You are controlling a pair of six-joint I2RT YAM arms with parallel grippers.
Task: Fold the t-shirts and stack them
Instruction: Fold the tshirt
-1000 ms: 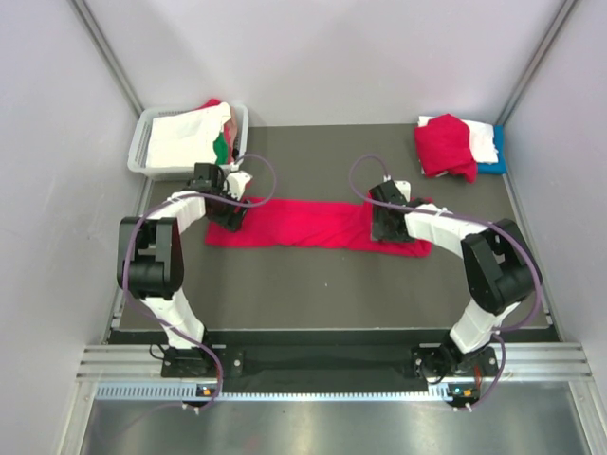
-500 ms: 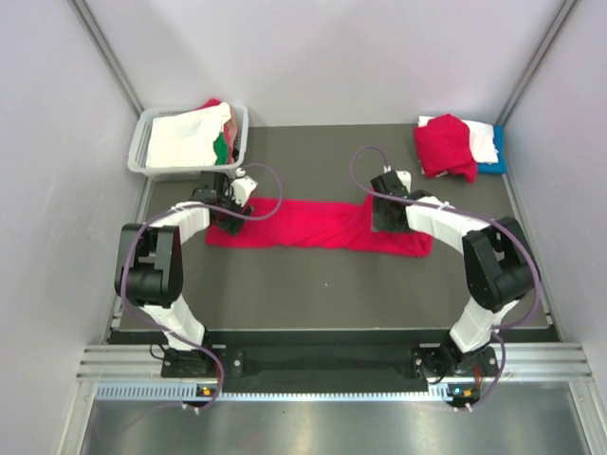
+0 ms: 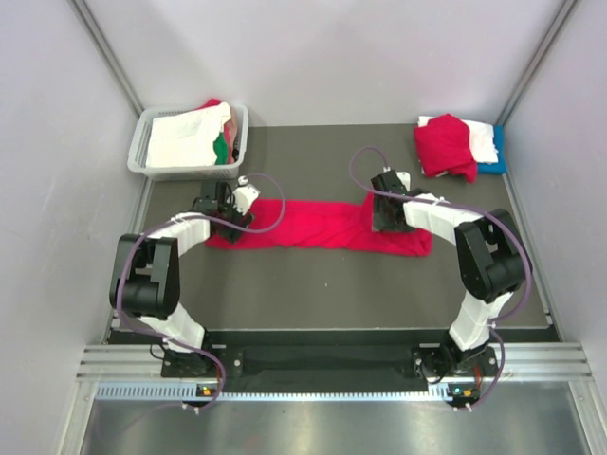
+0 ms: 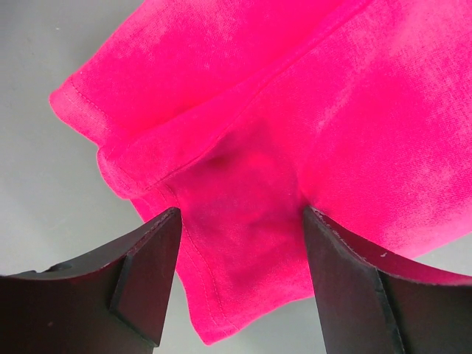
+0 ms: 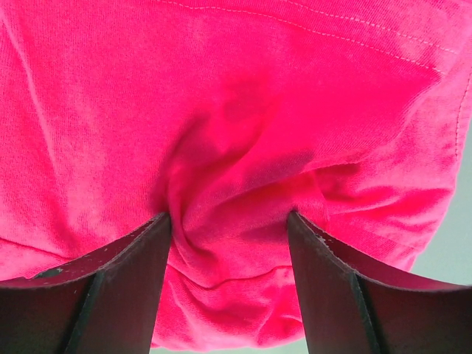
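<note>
**Both arms stayed by the near edge of the red shirt**

From above, the red t-shirt lay as a long band running left to right across the middle of the worktop. Within the last second the left fingers had barely moved at the band's left end. The right fingers had likewise barely shifted by the near edge at the right end. The folded stack sat at the far right and the tub of shirts at the far left.

In the left wrist view, the fingers stood well apart, planted either side of a shallow ridge by a hemmed corner, clamping nothing.

In the right wrist view, the fingers were also spread. A rucked bunch of cloth filled the gap and touched both, but they hadn't closed on it.

To me this looked like lining up a pinch by the near edge. The next fold wasn't made yet.
</note>
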